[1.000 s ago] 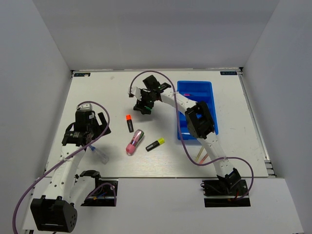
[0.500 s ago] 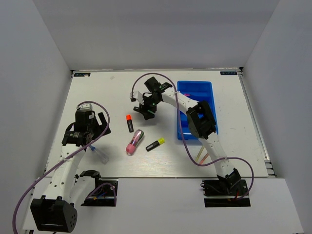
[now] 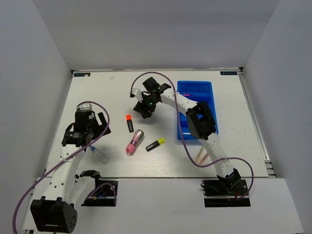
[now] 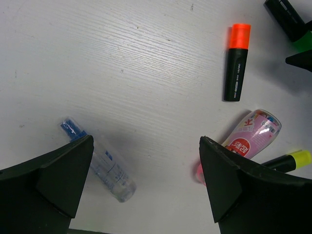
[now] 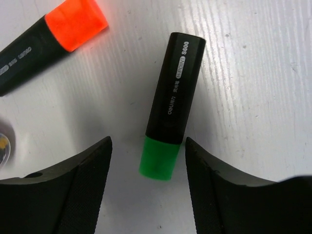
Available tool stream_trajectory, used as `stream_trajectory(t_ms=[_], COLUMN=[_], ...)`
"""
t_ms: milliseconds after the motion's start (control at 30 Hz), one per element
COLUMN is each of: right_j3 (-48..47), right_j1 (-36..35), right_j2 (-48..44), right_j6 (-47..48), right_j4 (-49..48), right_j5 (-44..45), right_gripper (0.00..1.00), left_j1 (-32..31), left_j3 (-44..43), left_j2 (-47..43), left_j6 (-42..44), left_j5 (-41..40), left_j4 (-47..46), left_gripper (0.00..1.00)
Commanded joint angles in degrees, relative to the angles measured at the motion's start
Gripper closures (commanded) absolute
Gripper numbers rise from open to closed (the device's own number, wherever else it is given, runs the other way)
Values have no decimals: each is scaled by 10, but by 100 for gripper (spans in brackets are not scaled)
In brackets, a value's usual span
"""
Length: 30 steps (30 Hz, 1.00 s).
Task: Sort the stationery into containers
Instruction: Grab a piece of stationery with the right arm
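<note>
The left claw point(image 4: 146, 141) hangs open and empty over the worktop point(image 4: 122, 58). The clear blue-tipped pen point(image 4: 97, 162) lies close beside one finger, and the pink-and-silver marker point(image 4: 251, 132) is just beside the other. The orange-capped highlighter point(image 4: 236, 63) lies well ahead of it.

The right claw point(image 5: 146, 142) has the step in hand. Its jaws are spread and grip nothing, one on either side of the green cap of the green-capped highlighter point(image 5: 173, 97), whose black barrel runs ahead at a slight slant. Closing here would probably pinch only the cap end, and the barrel could swing. A better grasp would move forward to mid-barrel, square the wrist to the slant, lower fully and then close. The blue tray point(image 3: 207, 87) sits well apart from that claw, under its own forearm.
</note>
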State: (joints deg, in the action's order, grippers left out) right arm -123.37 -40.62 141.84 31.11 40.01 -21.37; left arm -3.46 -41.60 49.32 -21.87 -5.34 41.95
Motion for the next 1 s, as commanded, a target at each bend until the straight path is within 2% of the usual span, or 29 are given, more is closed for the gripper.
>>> stream_trajectory(t_ms=[0, 133, 400, 600, 700, 800, 833, 967], right_j3=[3, 22, 67, 105, 110, 118, 120, 129], right_j1=[-3, -8, -14, -15, -15, -13, -13, -10], right_j2=[34, 35, 14, -4, -9, -12, -19, -41], right_j6=[-57, -62, -45, -26, -18, -12, -12, -18], right_j4=[4, -28, -56, -46, -23, -9, -8, 2], right_j5=[37, 56, 101, 111, 113, 121, 121, 112], right_gripper=[37, 40, 59, 65, 72, 82, 89, 100], left_j1=[4, 4, 3, 3, 3, 4, 3, 4], left_j3=[6, 6, 6, 6, 6, 9, 9, 11], left_j2=[-11, -11, -12, -12, -13, -14, -13, -14], left_j6=[1, 2, 2, 2, 1, 0, 0, 0], left_j5=[1, 0, -1, 3, 9, 13, 12, 21], left_j4=[-6, -7, -6, -6, -8, -9, -8, -14], left_gripper=[0, 0, 0, 0, 0, 0, 0, 0])
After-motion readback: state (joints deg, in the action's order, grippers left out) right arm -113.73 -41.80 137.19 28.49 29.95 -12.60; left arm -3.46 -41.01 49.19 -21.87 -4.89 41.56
